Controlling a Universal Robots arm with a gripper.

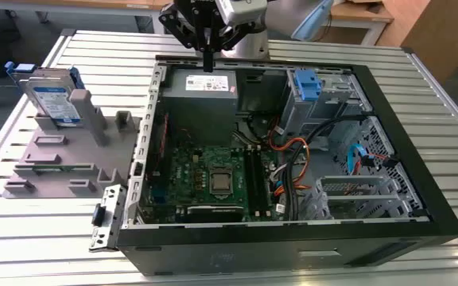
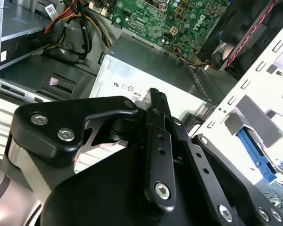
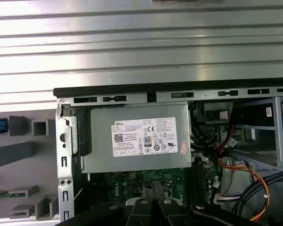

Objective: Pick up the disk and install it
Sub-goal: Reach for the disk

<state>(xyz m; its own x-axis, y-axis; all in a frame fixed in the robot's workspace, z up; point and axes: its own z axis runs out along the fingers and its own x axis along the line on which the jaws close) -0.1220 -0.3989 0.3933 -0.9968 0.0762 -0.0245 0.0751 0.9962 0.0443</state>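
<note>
Fingers (image 1: 207,56) pressed together, nothing between them. At the exterior view's left, the disk (image 1: 54,98) stands upright in a grey slotted holder (image 1: 54,155). Well apart, further right, the gripper (image 1: 208,67) hangs tip-down just over the power supply (image 1: 203,83) in the open computer case (image 1: 293,253).

Black hinged claw (image 2: 155,96) with silver screw heads, on a silver-grey arm (image 1: 247,44).

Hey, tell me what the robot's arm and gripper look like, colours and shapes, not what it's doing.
The gripper is matte black, built from jointed metal links fastened with silver screws, and it narrows to slim fingers. The arm behind it is rounded and silver-grey, with a light blue joint cap.
</note>
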